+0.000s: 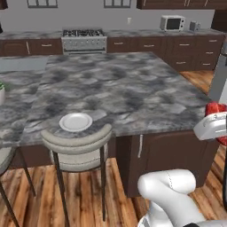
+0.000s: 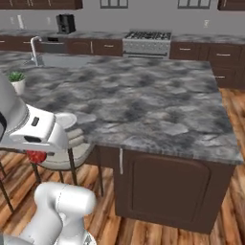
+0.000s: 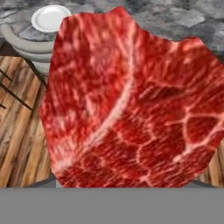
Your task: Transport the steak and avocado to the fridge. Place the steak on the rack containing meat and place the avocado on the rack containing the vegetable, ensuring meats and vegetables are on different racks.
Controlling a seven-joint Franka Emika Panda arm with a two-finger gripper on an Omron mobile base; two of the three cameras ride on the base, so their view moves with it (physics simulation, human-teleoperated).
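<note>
Steak (image 3: 131, 105) in end effector (image 1: 217, 116), just off island counter (image 1: 133, 88) edge

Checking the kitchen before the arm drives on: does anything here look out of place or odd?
Nothing is spilled or knocked over. The one oddity is the steak, held in the gripper off the island's edge, over the wooden floor. The white plate sits bare.

The steak (image 3: 131, 105) is showing bright red with whitish marbling. The island counter (image 1: 124, 88) is showing mottled grey and black marble. At seven o'clock on it, the plate (image 1: 76, 122) is gleaming white. The floor (image 1: 88, 195) is showing warm brown wood planks.
</note>
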